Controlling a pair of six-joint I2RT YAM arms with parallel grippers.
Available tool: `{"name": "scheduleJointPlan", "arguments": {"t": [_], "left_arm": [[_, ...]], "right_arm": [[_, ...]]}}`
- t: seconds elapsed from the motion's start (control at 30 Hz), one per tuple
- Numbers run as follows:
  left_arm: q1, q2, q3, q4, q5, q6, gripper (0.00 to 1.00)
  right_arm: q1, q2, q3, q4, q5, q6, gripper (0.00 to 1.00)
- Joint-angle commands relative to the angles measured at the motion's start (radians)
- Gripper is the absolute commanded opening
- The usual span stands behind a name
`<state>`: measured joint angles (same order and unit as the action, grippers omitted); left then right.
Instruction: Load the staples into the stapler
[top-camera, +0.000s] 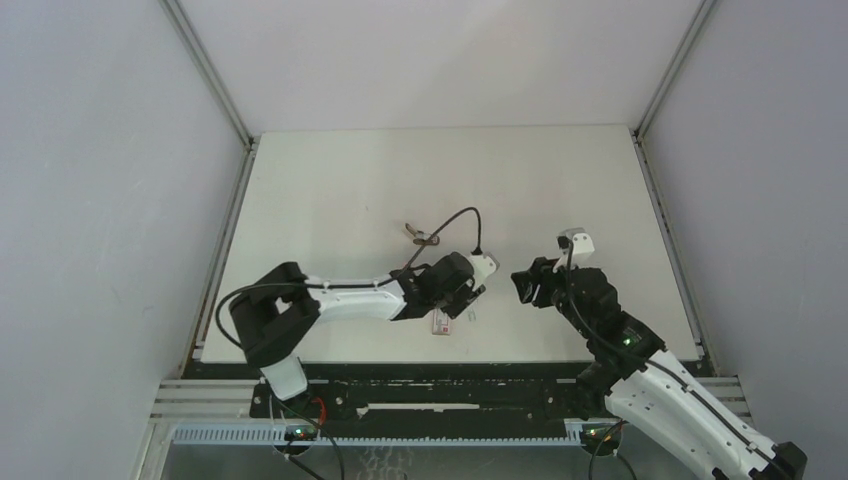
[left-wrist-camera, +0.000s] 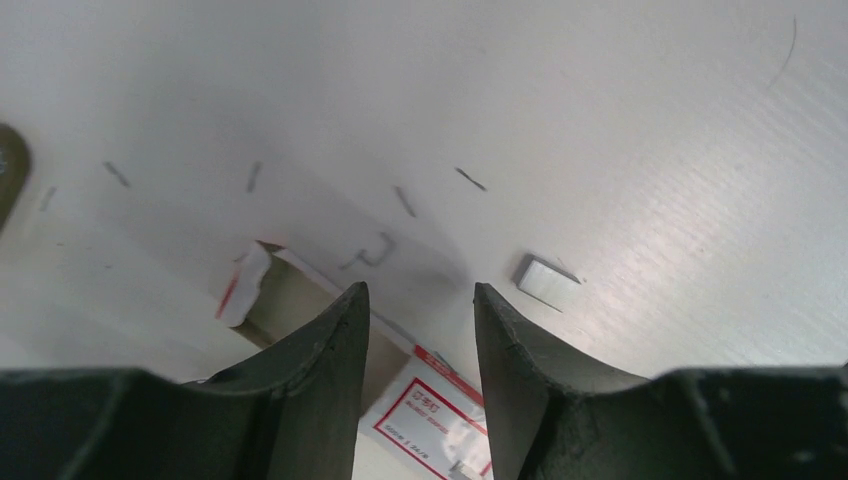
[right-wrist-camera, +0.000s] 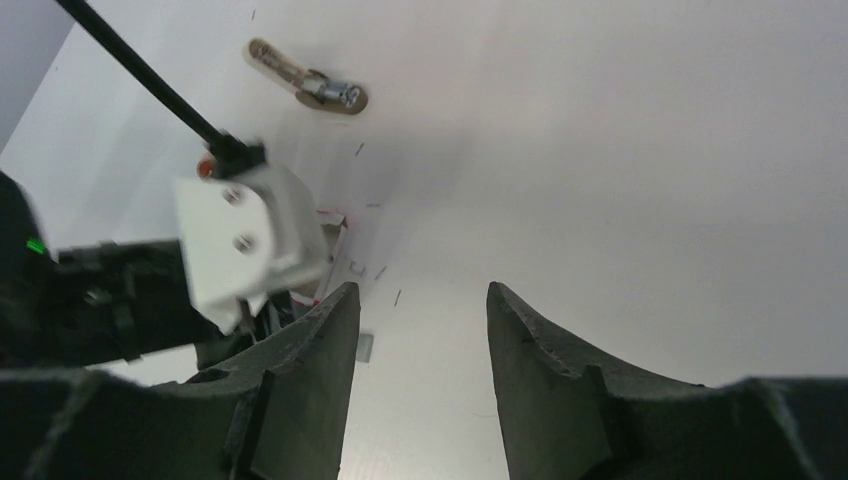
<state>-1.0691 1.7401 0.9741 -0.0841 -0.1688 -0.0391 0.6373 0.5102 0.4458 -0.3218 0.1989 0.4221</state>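
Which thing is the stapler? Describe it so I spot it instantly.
Find the left gripper near the table's front centre. Just beyond it lies the stapler: a small, long, dark piece, alone. The box by the gripper is red and white; the loose staples are mere slivers.

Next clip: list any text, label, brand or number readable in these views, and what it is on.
staples box: red-framed label with red print, too blurred to read.
stapler: no marking legible.
No other text is visible in any view.
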Motion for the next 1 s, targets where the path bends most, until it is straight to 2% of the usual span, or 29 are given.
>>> {"name": "scheduleJointPlan", "arguments": {"t": [0.0,0.2,0.3,0.4,0.53,0.67,0.8,0.97], "left_arm": [[0.048,-0.210,-0.073,0.154,0.044,-0.069,0.51],[0.191,-0.496,-0.227,0.187,0.091,-0.183,0.64],[0.283,-0.646,-0.368,0.239,-0.006,-0.277,0.77],[0.385,-0.755,-0.508,0.312,-0.095,-0.369,0.88],[0.542,-0.849,-0.616,0.310,-0.109,-0.440,0.94],[0.621,-0.913,-0.668,0.297,-0.126,-0.447,0.96],[0.634,-0.978,-0.677,0.267,-0.161,-0.448,0.96],[0.634,-0.976,-0.661,0.219,-0.214,-0.470,0.96]], "right_arm": [[0.000,0.051,0.012,0.003,-0.075,0.033,0.49],[0.069,0.284,0.081,-0.024,-0.011,0.156,0.46],[0.160,0.437,0.137,-0.035,0.067,0.198,0.45],[0.194,0.582,0.211,-0.050,0.068,0.230,0.45],[0.246,0.748,0.305,-0.088,0.088,0.258,0.45],[0.275,0.865,0.371,-0.121,0.083,0.281,0.45],[0.298,0.949,0.416,-0.151,0.080,0.306,0.43],[0.316,1.029,0.466,-0.185,0.092,0.321,0.39]]}}
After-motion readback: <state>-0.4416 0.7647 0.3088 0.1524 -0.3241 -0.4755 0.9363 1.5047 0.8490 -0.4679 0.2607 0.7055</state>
